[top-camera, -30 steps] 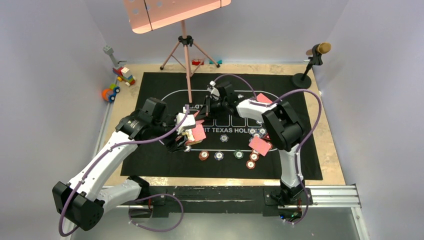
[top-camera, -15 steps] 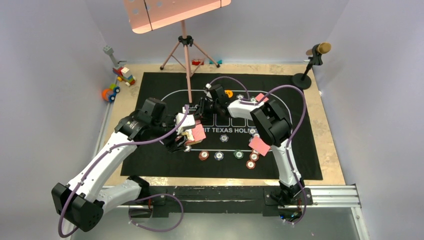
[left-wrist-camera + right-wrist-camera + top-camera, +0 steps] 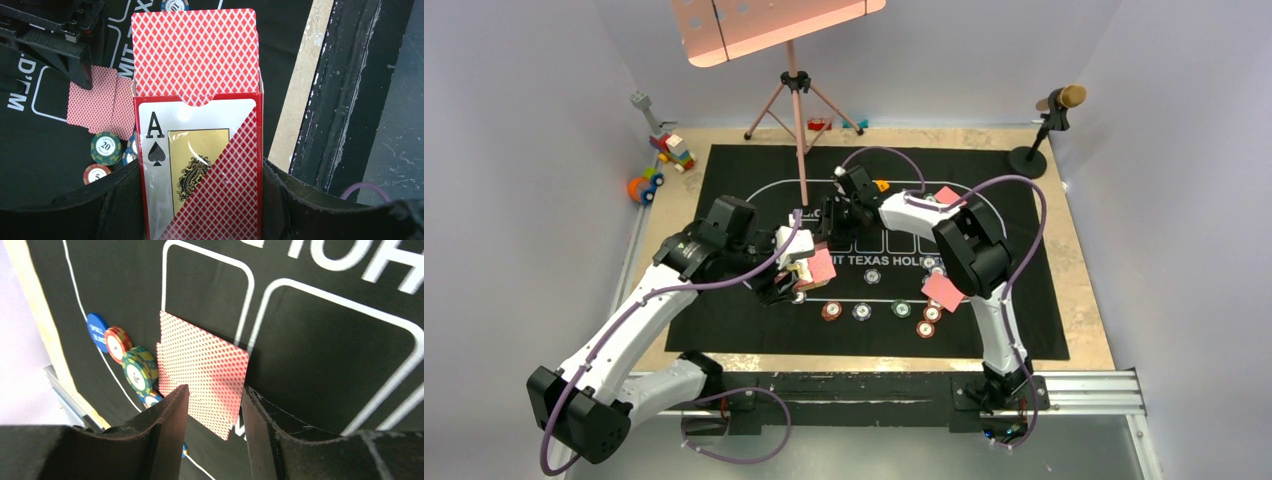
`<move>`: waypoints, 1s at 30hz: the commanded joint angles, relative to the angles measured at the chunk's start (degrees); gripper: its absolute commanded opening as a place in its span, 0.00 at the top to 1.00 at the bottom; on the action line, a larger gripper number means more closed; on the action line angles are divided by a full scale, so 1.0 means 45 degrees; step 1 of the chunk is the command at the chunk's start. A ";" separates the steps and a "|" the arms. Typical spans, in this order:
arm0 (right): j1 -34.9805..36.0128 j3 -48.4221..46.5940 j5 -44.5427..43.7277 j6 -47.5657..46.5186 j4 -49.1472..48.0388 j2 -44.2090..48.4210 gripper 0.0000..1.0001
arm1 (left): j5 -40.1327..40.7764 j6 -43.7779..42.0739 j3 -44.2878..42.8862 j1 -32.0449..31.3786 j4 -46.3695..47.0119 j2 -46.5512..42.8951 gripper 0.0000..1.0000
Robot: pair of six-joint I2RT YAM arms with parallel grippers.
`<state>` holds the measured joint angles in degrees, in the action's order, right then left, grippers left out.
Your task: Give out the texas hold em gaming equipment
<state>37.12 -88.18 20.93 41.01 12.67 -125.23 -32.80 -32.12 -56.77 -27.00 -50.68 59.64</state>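
My left gripper [image 3: 796, 272] is shut on the red card box [image 3: 200, 165], which is open with red-backed cards [image 3: 195, 50] sticking out; the box also shows in the top view [image 3: 818, 268]. My right gripper [image 3: 215, 390] is open and empty, just above two overlapping red-backed cards [image 3: 202, 365] lying on the black mat [image 3: 734, 320]. In the top view it sits [image 3: 830, 216] at the left of the printed oval. Beside those cards lie a blue button disc [image 3: 96, 330], a red chip [image 3: 117, 342] and a green chip [image 3: 137, 369].
A row of chips [image 3: 861, 311] lies at the mat's front. More cards lie at the right [image 3: 944, 290] and far right [image 3: 948, 195]. An orange button [image 3: 882, 186], a tripod stand [image 3: 796, 120], toy blocks [image 3: 664, 150] and a microphone [image 3: 1049, 125] stand farther back.
My right gripper has moved down closer to the mat. The left arm and the card box have stayed put.
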 commanded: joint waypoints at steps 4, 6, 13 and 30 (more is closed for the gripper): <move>-0.0028 -0.0014 -0.1840 -0.1571 0.2264 0.1367 0.46 | -0.0667 -0.0059 -0.0223 0.0025 0.0252 -0.0263 0.91; -0.0030 0.0065 -0.1693 -0.1683 0.2343 0.1654 0.45 | -0.0652 -0.0086 -0.0199 0.0026 0.0226 -0.0272 0.90; -0.0114 0.1224 -0.0991 -0.1782 0.2029 0.3738 0.38 | -0.0500 -0.0089 -0.0027 0.0027 0.0263 -0.0400 0.91; -0.0720 0.6103 0.3353 0.0986 -0.2035 0.9978 0.07 | -0.0570 0.0004 -0.0075 0.0024 0.0421 -0.0323 0.90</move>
<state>33.89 -64.42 30.06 40.01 11.75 -83.70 -33.23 -32.12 -56.36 -27.00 -50.70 59.00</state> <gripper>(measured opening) 0.921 0.707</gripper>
